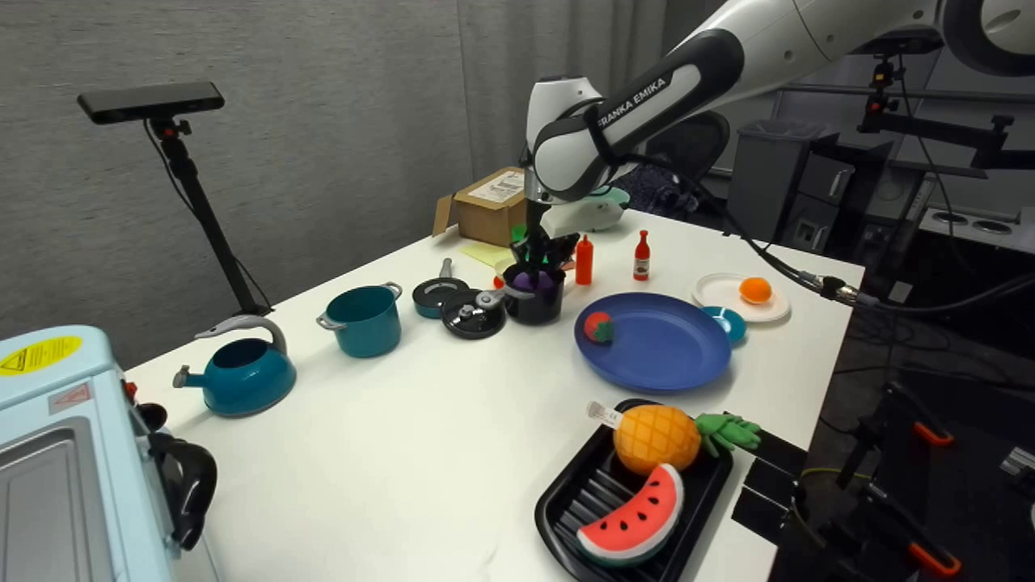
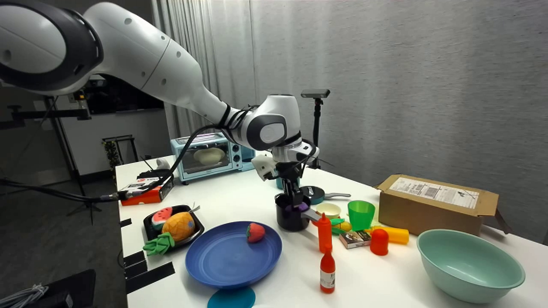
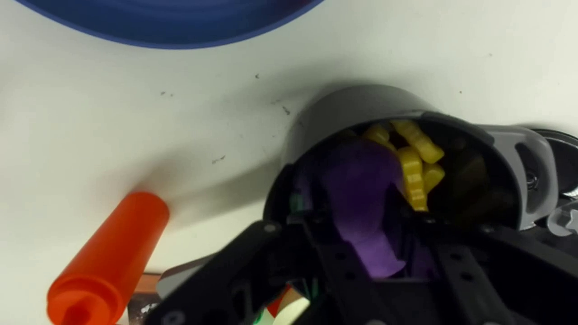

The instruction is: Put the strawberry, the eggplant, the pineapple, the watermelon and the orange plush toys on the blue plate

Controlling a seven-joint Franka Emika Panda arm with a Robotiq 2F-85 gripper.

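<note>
White surface: round red plush strawberry is plated, ten o'clock; purple plush eggplant, pinched by end effector; three remain.

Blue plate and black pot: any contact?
Apart. The wrist view shows it: a plain strip of white table lies between the near rim of the blue plate and the side of the black pot.
</note>
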